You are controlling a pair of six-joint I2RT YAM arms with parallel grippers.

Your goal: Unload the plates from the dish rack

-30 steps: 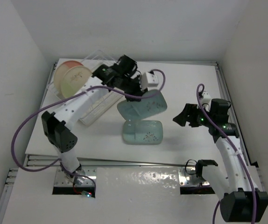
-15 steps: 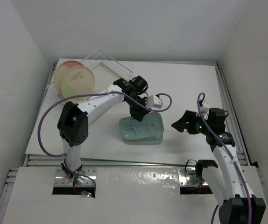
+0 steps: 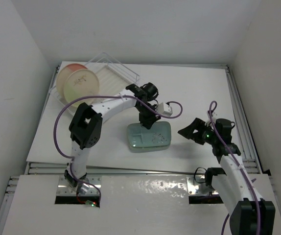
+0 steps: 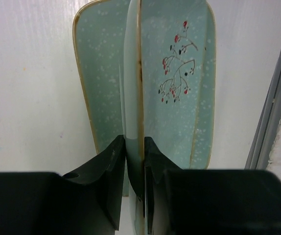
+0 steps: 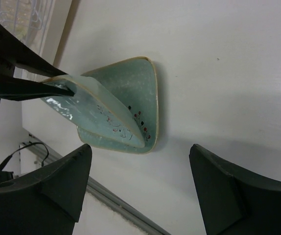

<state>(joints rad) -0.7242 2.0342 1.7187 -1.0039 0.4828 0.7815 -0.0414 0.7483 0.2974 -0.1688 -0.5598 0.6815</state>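
Reaching over two teal plates point(image 3: 152, 138) near the middle of the tabletop point(image 3: 199, 93) in the overhead view, with round plates point(image 3: 79, 84) standing in the dish rack point(image 3: 126, 73) at the far left corner, the left gripper point(image 3: 148, 122) in its wrist view pinches the upper plate point(image 4: 132, 73) by its rim, edge-on, while the right wrist view shows the right gripper point(image 5: 140, 149) gaping wide and empty.

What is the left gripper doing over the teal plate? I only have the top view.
Observer: Left gripper is shut on the rim of a second plate, edge-on above the flat plate.
Operator: Set down yet?
Observer: No. The right wrist view shows the second plate tilted: gripped edge raised, far edge down at the flat plate.
Operator: Right gripper?
Observer: Right gripper is open, nothing between its fingers, pointed at both plates.
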